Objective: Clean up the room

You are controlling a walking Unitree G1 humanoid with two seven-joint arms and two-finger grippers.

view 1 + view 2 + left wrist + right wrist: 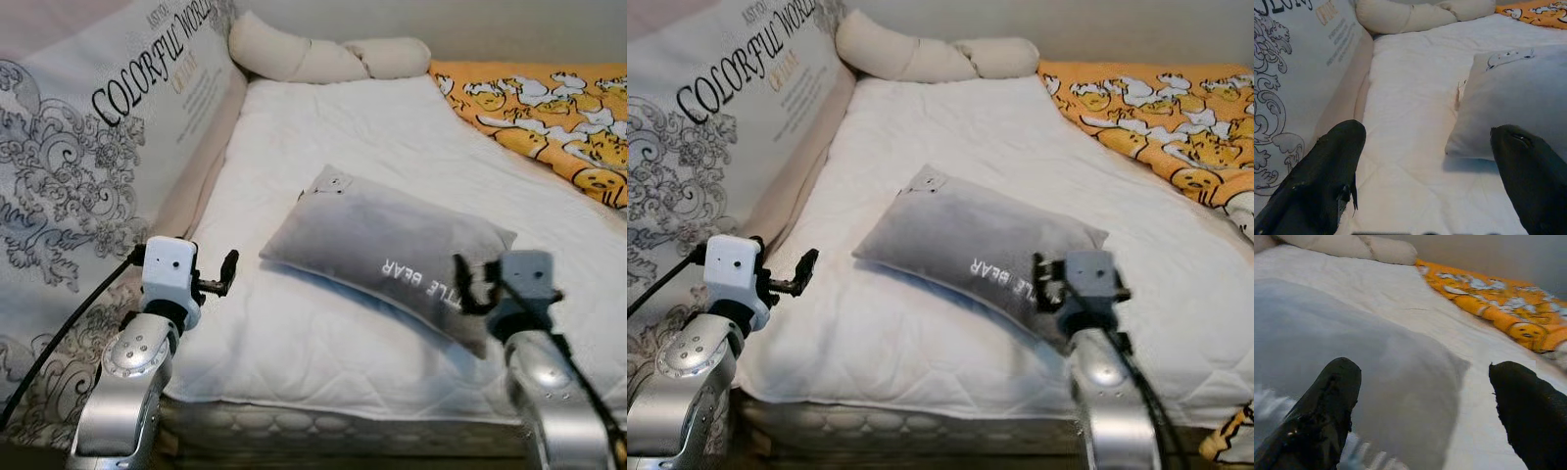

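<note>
A grey pillow (382, 245) with white "LITTLE BEAR" lettering lies slantwise on the white quilted mattress (323, 127). My right gripper (470, 284) is over the pillow's near right end, and the right wrist view shows it open (1425, 377), with the grey pillow (1352, 347) just under and ahead of the fingers. My left gripper (227, 269) is near the mattress's left edge, a short way left of the pillow. It is open (1427, 142) with nothing between its fingers, and the pillow's corner (1508, 93) lies just ahead of it.
A tall bed-side panel (88, 147) printed with "COLORFUL WORLD" and grey scrollwork walls off the left. A cream bolster (323, 54) lies along the head of the bed. An orange cartoon-print blanket (549, 108) covers the far right. The mattress's front edge (343, 416) is close below my arms.
</note>
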